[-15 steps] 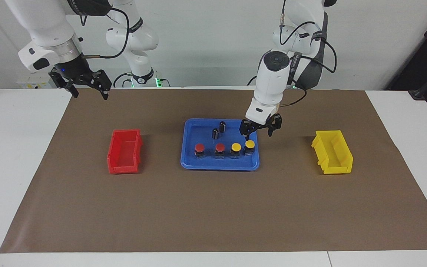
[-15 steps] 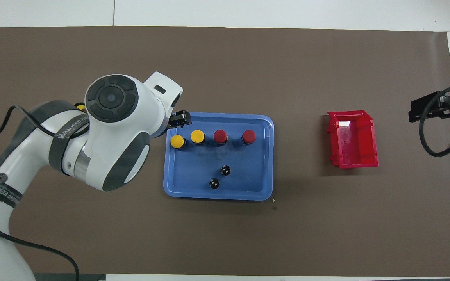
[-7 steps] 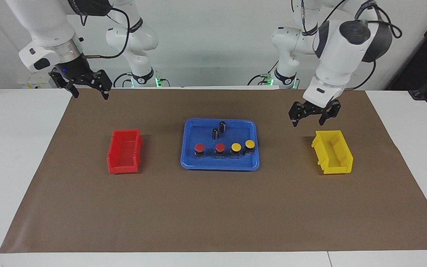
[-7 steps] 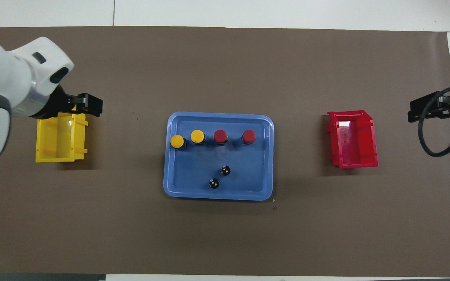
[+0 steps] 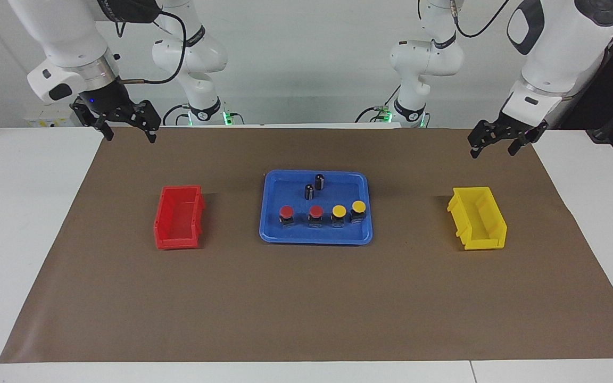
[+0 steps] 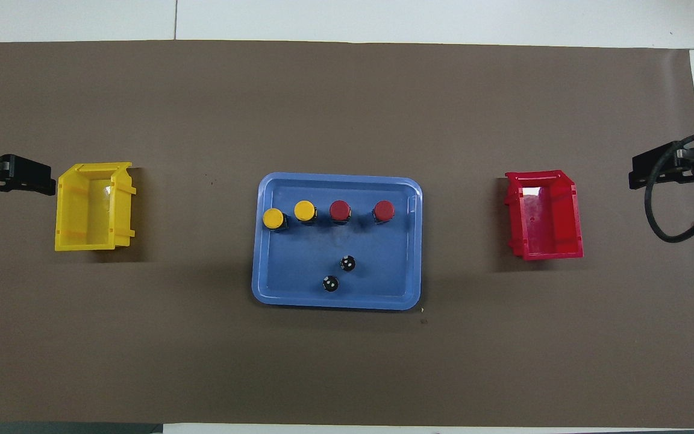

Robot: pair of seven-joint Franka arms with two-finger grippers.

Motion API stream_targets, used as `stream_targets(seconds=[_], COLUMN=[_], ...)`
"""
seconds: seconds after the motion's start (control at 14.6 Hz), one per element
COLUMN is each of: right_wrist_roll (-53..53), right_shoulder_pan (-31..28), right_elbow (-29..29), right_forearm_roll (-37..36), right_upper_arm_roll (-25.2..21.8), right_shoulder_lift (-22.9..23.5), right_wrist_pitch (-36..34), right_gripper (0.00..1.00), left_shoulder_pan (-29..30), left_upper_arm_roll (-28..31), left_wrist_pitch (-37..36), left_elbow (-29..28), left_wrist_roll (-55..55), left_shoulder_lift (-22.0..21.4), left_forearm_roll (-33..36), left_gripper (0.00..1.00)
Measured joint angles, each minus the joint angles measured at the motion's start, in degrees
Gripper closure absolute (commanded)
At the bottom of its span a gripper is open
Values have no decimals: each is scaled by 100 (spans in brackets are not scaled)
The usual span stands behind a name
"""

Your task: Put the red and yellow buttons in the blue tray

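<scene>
— Moved since a second ago? Left gripper (image 5: 503, 142), gone from over the blue tray (image 5: 270, 213) to the left arm's end of the counter (image 5: 19, 213), up in the air over the mat's edge; fingers spread, holding nothing.

— And the right gripper (image 5: 125, 125)?

— Waiting, unchanged, raised over the mat's edge at the right arm's end of the counter. Fingers spread too, empty.

— Buttons?

— All four in the tray, upright, lined up in one row along the tray side farther from the robots. Two yellow buttons (image 6: 288, 214) toward the left arm's end, two red buttons (image 6: 361, 211) toward the right arm's end. No shift among them since earlier.

— Anything else in the tray?

— Two black cylinders (image 6: 339, 273), standing near the tray side nearer the robots, apart from the row.

— Bins?

— Yellow bin (image 5: 478, 217) toward the left arm's end of the counter, red bin (image 5: 179, 216) toward the right arm's end, tray midway between them. Nothing visible inside either bin.
</scene>
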Motion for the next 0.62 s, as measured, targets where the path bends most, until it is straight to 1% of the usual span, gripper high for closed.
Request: stream_targets(seconds=[0.34, 0.41, 0.62], right_wrist_roll=[0, 0, 0], right_shoulder_pan=[1, 0, 1], right_elbow=[-5, -6, -7], right_forearm_roll=[0, 0, 0], right_upper_arm_roll=[2, 2, 2], right_shoulder_lift=[0, 0, 0], right_wrist_pitch=[0, 0, 0], right_gripper=[0, 0, 0], left_shoulder_pan=[310, 455, 1088], left_upper_arm_roll=[-82, -206, -827], left_wrist_pitch=[-130, -179, -202], left_elbow=[105, 108, 109], left_wrist_roll=[161, 164, 202], left_shoulder_lift=[-1, -1, -1], left_forearm_roll=[0, 0, -1], left_gripper=[0, 0, 0])
